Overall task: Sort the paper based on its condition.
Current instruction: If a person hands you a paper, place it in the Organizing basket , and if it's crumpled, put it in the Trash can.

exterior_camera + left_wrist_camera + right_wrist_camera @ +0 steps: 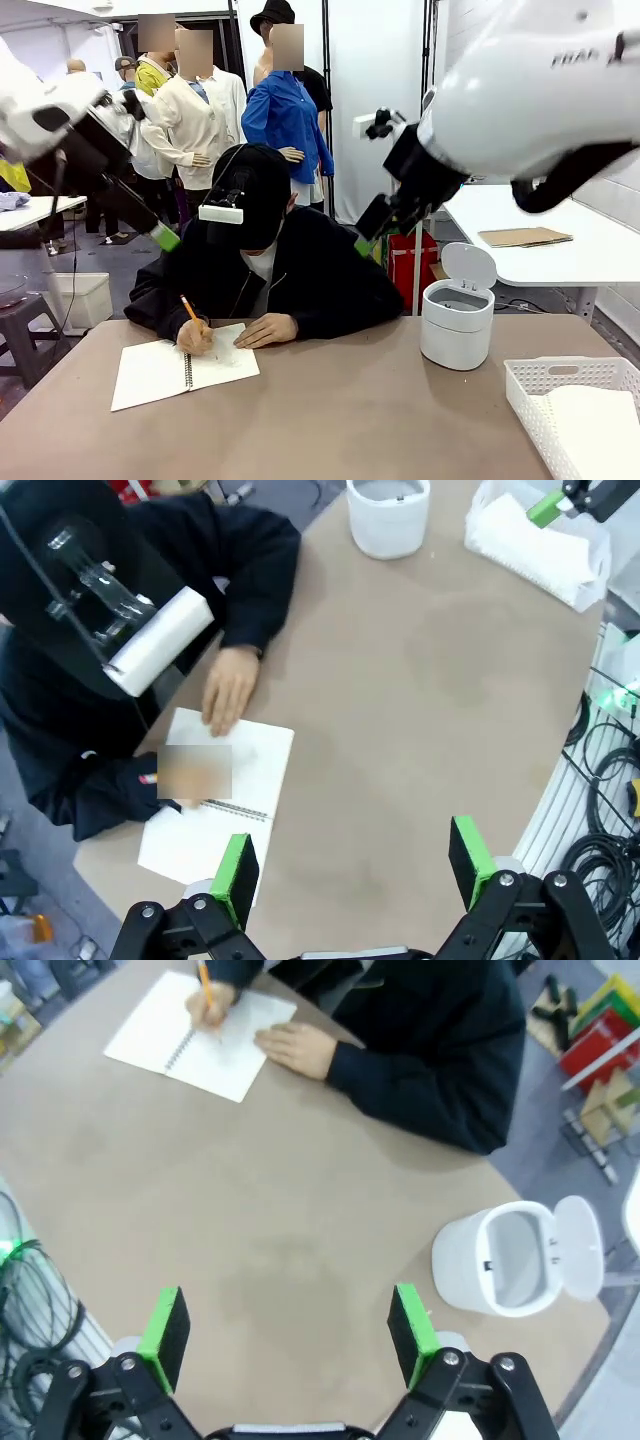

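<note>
Tan tabletop point(330, 420) fills the lower half of the front view; behind it there's grey floor point(120, 260) and a white panel wall point(370, 60) top centre, with flat, even light. Right side: white table point(560, 262) with a brown cardboard sheet point(525, 237) lying on it, something red point(400, 265) on the floor under its left end. Left edge: another white table point(40, 212), grey stool point(25, 315) lower left with a white crate point(88, 298) just beside it; black cables point(600, 855) coiled at the right edge of the left wrist view.

Two grippers point(352, 858) point(288, 1320), one notebook point(160, 372), one pencil point(189, 307), one bin point(455, 328), one basket point(528, 376).
</note>
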You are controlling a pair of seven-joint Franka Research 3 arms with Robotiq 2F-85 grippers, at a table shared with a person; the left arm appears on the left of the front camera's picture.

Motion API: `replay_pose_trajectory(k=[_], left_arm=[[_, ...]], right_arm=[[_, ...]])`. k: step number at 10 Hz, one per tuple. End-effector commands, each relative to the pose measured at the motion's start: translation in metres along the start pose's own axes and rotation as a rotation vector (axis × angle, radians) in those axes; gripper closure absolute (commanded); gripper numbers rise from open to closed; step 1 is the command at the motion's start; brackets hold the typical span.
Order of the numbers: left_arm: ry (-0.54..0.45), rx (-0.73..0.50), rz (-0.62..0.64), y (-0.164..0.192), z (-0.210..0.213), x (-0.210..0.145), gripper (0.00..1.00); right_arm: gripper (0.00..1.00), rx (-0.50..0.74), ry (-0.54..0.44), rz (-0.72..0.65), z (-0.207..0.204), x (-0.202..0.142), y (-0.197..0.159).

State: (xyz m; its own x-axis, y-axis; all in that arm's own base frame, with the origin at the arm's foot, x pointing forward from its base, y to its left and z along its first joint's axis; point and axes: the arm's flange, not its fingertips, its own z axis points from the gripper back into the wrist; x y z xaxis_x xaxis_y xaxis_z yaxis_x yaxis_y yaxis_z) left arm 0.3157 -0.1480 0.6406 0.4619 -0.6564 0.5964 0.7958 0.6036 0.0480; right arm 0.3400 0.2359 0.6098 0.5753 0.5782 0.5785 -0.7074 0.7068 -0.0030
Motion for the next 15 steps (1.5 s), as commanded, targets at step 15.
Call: replay_pose_trajectory(k=[15], left_arm=[[-0.128, -0.095, -0.097, 0.063, 0.007, 0.000, 0.00]], right_arm=[[0.00, 0.069, -0.051, 0.153, 0.030, -0.029, -0.093]])
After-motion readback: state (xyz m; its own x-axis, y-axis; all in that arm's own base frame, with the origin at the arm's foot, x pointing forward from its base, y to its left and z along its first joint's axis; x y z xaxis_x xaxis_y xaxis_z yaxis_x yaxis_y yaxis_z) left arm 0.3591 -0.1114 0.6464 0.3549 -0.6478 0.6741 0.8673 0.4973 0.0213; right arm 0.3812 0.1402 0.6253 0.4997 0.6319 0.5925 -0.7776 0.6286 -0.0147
